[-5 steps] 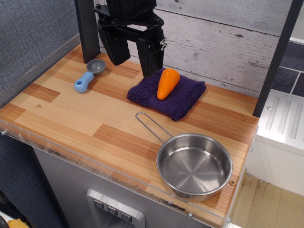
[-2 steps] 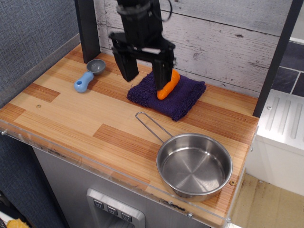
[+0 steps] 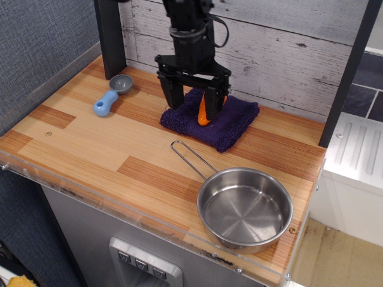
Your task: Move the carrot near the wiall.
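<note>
Pincer (image 3: 195, 103) dropped onto purple cloth (image 3: 230, 122), jaws spread, right finger in front of carrot (image 3: 203, 112), nothing gripped yet. Grasp step. Next: close, lift, carry left toward blue-grey wall (image 3: 42, 42).

Gripper (image 3: 194, 103) has descended from the upper-left-of-centre of the frame, where it hung above and just left of the purple cloth (image 3: 230, 122) a second ago, to sit low over the cloth at upper centre, having shifted right on the way. Its open jaws do not yet straddle the carrot (image 3: 203, 113), the right finger being in front of it. The right finger now hides most of the carrot, so only an orange sliver and the lower tip show, where earlier it lay fully exposed.
</note>
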You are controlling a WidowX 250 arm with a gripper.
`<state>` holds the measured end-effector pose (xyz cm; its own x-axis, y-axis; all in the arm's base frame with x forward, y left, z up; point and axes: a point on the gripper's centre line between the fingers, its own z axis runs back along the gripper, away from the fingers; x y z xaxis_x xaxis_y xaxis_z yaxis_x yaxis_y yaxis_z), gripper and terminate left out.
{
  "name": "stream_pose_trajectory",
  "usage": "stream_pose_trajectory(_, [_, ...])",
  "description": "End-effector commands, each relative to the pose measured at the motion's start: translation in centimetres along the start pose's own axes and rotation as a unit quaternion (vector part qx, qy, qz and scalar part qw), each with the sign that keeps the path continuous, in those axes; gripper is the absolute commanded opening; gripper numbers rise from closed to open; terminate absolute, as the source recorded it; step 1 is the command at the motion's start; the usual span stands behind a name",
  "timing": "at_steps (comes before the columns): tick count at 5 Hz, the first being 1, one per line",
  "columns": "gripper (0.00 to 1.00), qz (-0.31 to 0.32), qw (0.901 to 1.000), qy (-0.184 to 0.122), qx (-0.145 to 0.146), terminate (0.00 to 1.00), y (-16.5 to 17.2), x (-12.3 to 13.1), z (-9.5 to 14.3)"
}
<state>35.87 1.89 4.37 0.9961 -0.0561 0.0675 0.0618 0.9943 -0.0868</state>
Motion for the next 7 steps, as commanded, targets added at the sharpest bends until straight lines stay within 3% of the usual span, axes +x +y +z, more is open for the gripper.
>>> stream_pose_trajectory(1, [1.0, -0.003, 0.9996, -0.027, 0.008, 0.0, -0.1, 2.2, 0.2])
stream_pose_trajectory(3, [1.0, 0.001, 0.9993, -0.037, 0.009, 0.0, -0.3, 2.7, -0.2])
stream_pose_trajectory(4, [0.0, 0.003, 0.9992, -0.038, 0.01, 0.0, -0.4, 2.8, -0.2])
stream_pose_trajectory(6, [0.0, 0.004, 0.9986, -0.053, 0.0, 0.0, -0.3, 2.5, 1.4])
stream_pose_trajectory(7, [0.0, 0.006, 0.9956, -0.094, 0.006, 0.0, 0.7, 0.4, 6.3])
